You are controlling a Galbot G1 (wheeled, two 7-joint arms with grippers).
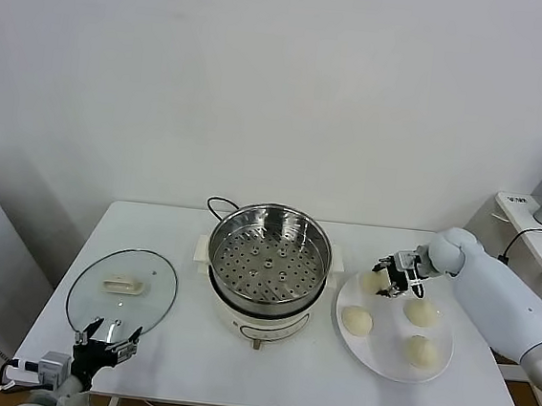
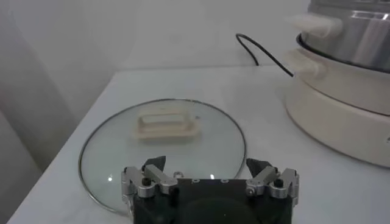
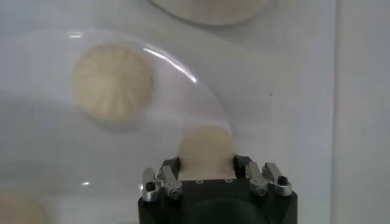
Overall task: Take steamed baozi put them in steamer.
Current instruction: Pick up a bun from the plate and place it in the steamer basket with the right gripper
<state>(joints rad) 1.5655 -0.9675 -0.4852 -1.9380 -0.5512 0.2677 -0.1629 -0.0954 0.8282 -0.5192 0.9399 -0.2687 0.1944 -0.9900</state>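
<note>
1. Looking down from the head view, the right gripper (image 1: pixel 391 277) sits at the far left edge of the flat round white plate (image 1: pixel 433 365), its jaws closed around one small cream-white dough baozi (image 1: pixel 375 282). Three more baozi rest on the plate: one at the near left (image 1: pixel 357 321), one at the far right (image 1: pixel 421 312) and one at the near right (image 1: pixel 420 350). The round shiny stainless-steel steamer basket with a perforated floor (image 1: pixel 269 257) stands empty on its cream-white pot base, just left of the plate, mid-bench.

2. From the left wrist view, the left gripper (image 2: pixel 209 175) hangs parked over the near edge of the round glass lid with a cream handle (image 2: pixel 164 134), jaws spread wide and holding nothing. The lid lies flat on the white bench (image 2: pixel 256 91), left of the steamer.

3. From the right wrist view, the held bun (image 3: pixel 206 151) fills the space between the jaws, at the plate's rim; a neighbouring pleated bun (image 3: pixel 112 82) lies apart from it.

4. To do this step well, I would lift straight up first so the soft bun clears the plate, keep the squeeze light to avoid denting it, carry it left above the steel wall, and lower it toward one side of the floor, leaving room for the others.
</note>
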